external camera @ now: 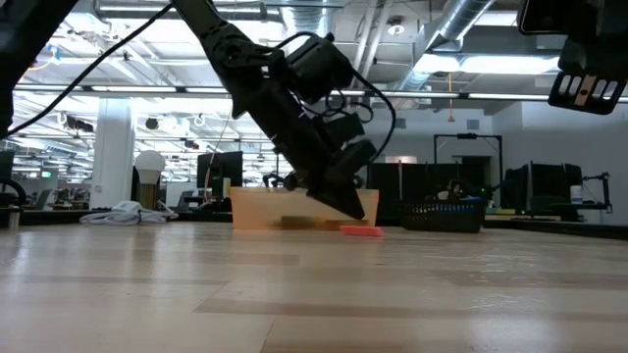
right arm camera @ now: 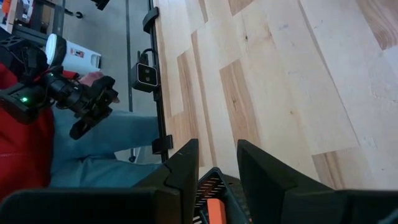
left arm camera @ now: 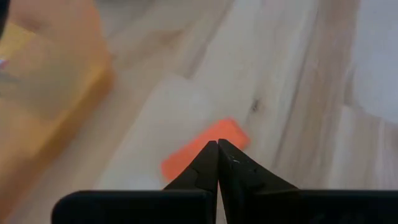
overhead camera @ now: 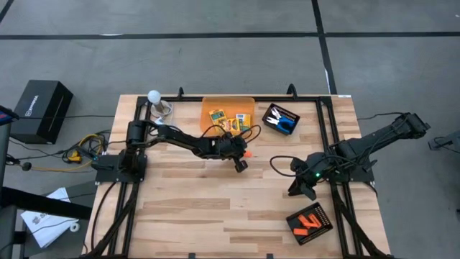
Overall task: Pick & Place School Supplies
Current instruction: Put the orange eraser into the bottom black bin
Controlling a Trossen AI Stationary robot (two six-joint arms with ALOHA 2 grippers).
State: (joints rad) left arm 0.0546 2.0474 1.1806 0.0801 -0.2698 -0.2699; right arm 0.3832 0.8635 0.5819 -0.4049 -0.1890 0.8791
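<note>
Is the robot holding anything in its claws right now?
No. The left end effector is shut with nothing between its fingers, just above the orange piece lying on the table. The right end effector is open and holds nothing.

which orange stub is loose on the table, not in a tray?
The orange stub beside the shut left gripper, near the orange bin. The other orange stubs lie in the black tray.

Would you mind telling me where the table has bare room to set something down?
Bare wood runs along the near edge, from the left arm's base to the black tray of orange pieces. The far strip is crowded: orange bin, second tray, left hand beside a loose orange piece.
</note>
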